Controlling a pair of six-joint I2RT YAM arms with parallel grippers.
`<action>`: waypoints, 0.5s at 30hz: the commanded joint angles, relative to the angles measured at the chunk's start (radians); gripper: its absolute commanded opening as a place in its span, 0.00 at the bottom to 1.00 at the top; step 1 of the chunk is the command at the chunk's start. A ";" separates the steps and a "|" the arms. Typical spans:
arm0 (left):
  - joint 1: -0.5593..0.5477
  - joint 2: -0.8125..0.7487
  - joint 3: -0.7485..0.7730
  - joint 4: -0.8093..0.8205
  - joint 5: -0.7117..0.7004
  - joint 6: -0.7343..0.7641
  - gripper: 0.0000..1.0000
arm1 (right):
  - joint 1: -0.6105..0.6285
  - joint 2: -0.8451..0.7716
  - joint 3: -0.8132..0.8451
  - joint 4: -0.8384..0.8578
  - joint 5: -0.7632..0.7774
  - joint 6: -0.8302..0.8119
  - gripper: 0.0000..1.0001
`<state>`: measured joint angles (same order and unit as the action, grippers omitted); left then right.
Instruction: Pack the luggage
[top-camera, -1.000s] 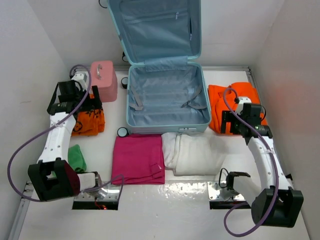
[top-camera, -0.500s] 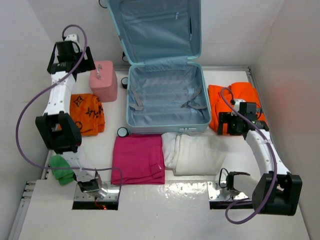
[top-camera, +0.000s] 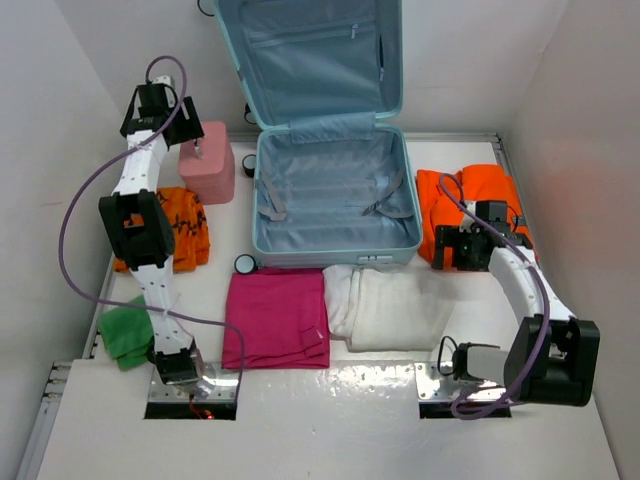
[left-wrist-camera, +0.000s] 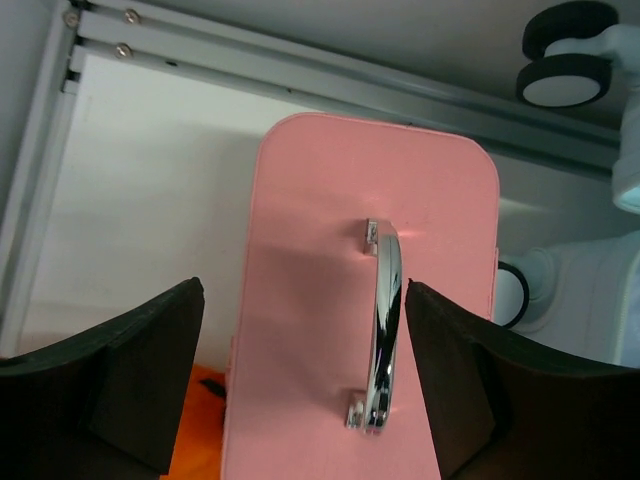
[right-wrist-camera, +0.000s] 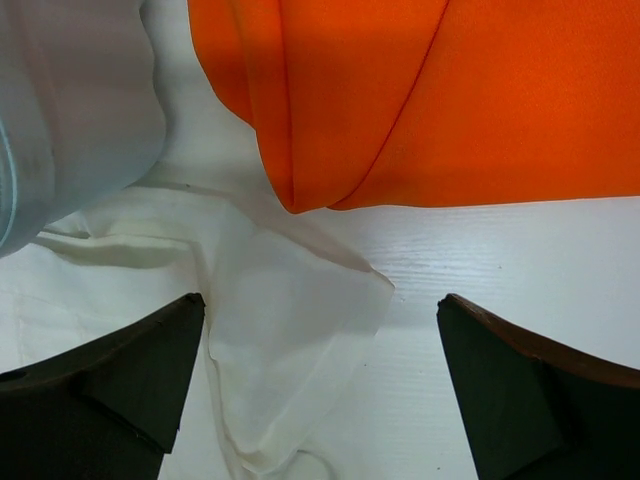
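Open luggage (top-camera: 335, 195), right of left claw (top-camera: 188, 140)

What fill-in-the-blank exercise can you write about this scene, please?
1. The luggage lies ____ with nothing packed inside.
2. The left gripper hovers over the ____ vanity case.
3. Below the right gripper, white cloth lies beside an ____ garment.
Missing words: open, pink, orange.

Glossy chrome handle (left-wrist-camera: 384, 322), matt pink case (left-wrist-camera: 300, 290)
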<state>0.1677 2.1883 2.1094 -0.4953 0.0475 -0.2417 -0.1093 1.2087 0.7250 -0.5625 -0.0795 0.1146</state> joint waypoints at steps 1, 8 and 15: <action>-0.011 0.027 0.064 0.018 0.017 -0.033 0.80 | -0.006 0.035 0.056 0.003 -0.019 0.016 0.99; -0.031 0.088 0.064 0.018 0.052 -0.033 0.61 | -0.020 0.095 0.085 -0.008 -0.035 0.022 0.99; -0.050 0.097 0.054 0.027 0.052 -0.033 0.35 | -0.029 0.130 0.105 -0.014 -0.054 0.020 0.99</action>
<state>0.1467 2.2704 2.1368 -0.4797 0.0608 -0.2470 -0.1322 1.3354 0.7815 -0.5804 -0.1108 0.1299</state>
